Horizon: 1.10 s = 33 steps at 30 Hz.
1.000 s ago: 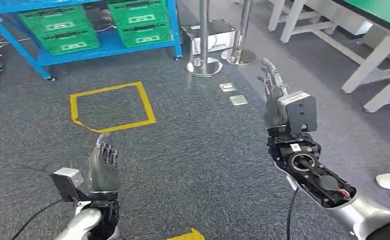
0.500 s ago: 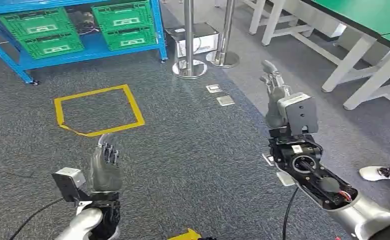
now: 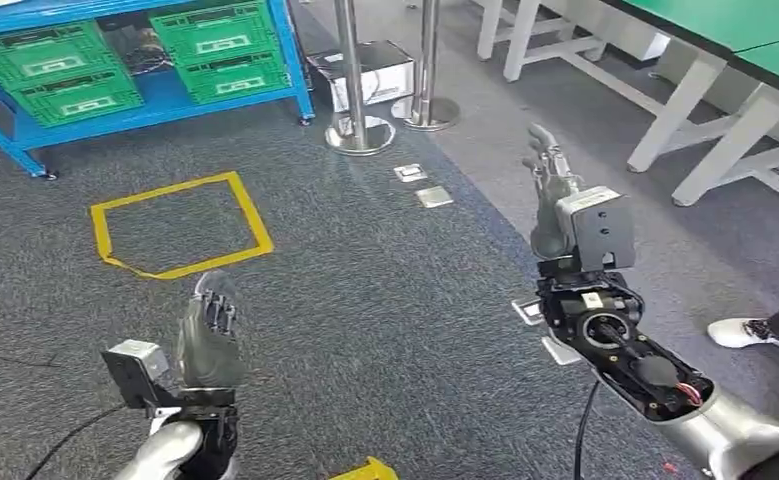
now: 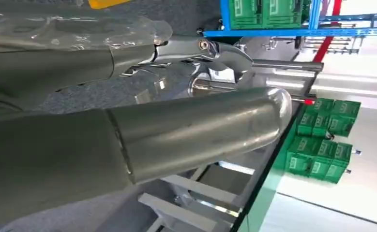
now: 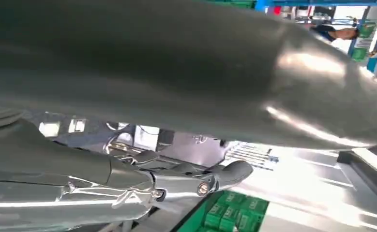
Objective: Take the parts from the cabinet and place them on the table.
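The blue cabinet (image 3: 155,105) stands at the far left, with green crates (image 3: 215,45) on its low shelf; what lies in them cannot be made out. A green-topped table (image 3: 755,30) on white legs is at the far right. My left hand (image 3: 207,335) is raised low on the left, fingers straight and apart, holding nothing. My right hand (image 3: 550,195) is held up higher on the right, also empty with fingers extended. In the left wrist view the left hand's fingers (image 4: 196,48) are stretched out, as are the right hand's fingers (image 5: 176,179) in the right wrist view.
A yellow tape square (image 3: 175,225) marks the grey carpet ahead on the left. Two steel posts (image 3: 350,70) on round bases and a white box (image 3: 365,75) stand beside the cabinet. Metal floor plates (image 3: 420,185) lie nearby. A person's shoe (image 3: 740,330) is at the right.
The whole picture has slid left and slightly down, so the camera has turned right. Both hands keep their pose and stay empty.
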Tool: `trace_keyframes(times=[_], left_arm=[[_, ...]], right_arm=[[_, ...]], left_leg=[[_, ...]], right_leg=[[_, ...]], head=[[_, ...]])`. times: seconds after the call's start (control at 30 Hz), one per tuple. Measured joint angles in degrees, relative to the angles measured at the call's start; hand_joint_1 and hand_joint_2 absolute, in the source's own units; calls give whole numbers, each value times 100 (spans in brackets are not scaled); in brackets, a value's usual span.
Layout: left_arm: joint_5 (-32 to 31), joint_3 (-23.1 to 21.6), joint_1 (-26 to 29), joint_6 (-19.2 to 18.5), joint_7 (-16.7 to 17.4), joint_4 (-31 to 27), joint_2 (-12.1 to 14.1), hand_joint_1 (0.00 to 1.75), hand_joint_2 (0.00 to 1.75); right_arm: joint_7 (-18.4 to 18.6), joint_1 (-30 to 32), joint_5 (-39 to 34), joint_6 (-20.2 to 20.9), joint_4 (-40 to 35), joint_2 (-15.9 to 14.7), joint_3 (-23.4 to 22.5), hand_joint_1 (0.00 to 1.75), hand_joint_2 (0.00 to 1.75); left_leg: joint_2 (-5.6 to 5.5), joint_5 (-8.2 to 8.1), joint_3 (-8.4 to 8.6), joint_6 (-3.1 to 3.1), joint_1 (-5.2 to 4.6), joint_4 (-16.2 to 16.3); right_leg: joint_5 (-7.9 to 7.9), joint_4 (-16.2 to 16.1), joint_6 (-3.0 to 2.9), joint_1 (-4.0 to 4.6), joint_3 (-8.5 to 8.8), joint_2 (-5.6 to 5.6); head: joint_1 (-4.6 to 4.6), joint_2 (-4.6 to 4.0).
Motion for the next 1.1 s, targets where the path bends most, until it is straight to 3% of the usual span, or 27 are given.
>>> trace_keyframes(times=[0.1,0.17,0.23,0.43,0.7,0.73,0.83,0.87,0.9,1.0,1.03,1.07,1.1], left_arm=[[-22,0,2,0,0,0,4,0,0],[-46,0,8,2,4,-2,4,0,0],[-63,0,19,0,22,-2,4,0,0],[-190,0,39,11,22,-2,4,0,0],[-212,0,45,-9,52,-4,4,0,0],[-216,0,45,-9,55,-4,9,0,0],[-234,0,42,-11,55,-13,11,0,0],[-236,0,51,-13,55,-33,2,0,0],[-245,0,39,-15,52,-33,0,0,0],[-247,0,38,-20,55,-33,-7,0,0],[-247,0,53,-20,55,-33,-4,0,0],[-247,0,64,-20,55,-33,-4,0,0],[-247,0,64,-20,55,-33,-4,0,0]], right_arm=[[-7,3,0,2,0,0,0,0,0],[-15,5,0,11,0,0,0,0,0],[-17,6,0,11,0,0,-2,0,0],[2,9,24,-28,-7,0,-4,0,0],[105,18,116,-118,-37,-2,-4,0,0],[116,18,144,-118,-37,-2,0,0,0],[144,16,199,-118,-68,-2,0,0,0],[151,24,218,-118,-92,-4,-4,0,0],[142,12,232,-118,-92,-7,-2,0,0],[153,20,225,-116,-92,-26,0,0,0],[151,25,214,-116,-90,-31,0,0,0],[149,25,210,-114,-85,-33,0,0,0],[142,24,210,-109,-83,-35,0,0,0]], left_leg=[[0,16,6,-35,4,-23],[0,17,16,-118,10,-41],[0,18,19,-161,12,-50],[0,12,18,-179,11,-49],[-1,8,15,-178,2,-36],[-1,-27,-10,-119,-32,31],[-3,8,10,-37,-33,-62],[3,87,128,-39,59,-249],[1,121,196,-41,65,-349],[-13,121,216,-36,100,-364],[-32,112,214,-48,109,-355],[-57,98,217,-71,130,-337],[-81,71,219,-111,162,-301]], right_leg=[[-5,1,-27,5,-3,-1],[-5,2,-33,7,-4,-1],[-5,2,-34,7,-5,-1],[-5,1,-34,5,-3,-1],[-3,-5,-31,-5,5,-1],[19,-36,17,-52,10,-8],[52,-117,60,-32,55,-11],[38,-140,61,-2,71,-13],[-54,-18,75,-6,50,-10],[-674,1334,156,-46,-612,-9],[-740,1635,187,-68,-783,-11],[-653,1640,216,-93,-809,-13],[-437,1373,253,-120,-694,-13]], head=[[-20,-2],[-22,-2],[-22,-2],[-20,-2],[-15,-2],[-24,-2],[-52,-2],[-50,-2],[-39,-2],[83,-2],[94,-2],[101,-2],[109,-2]])
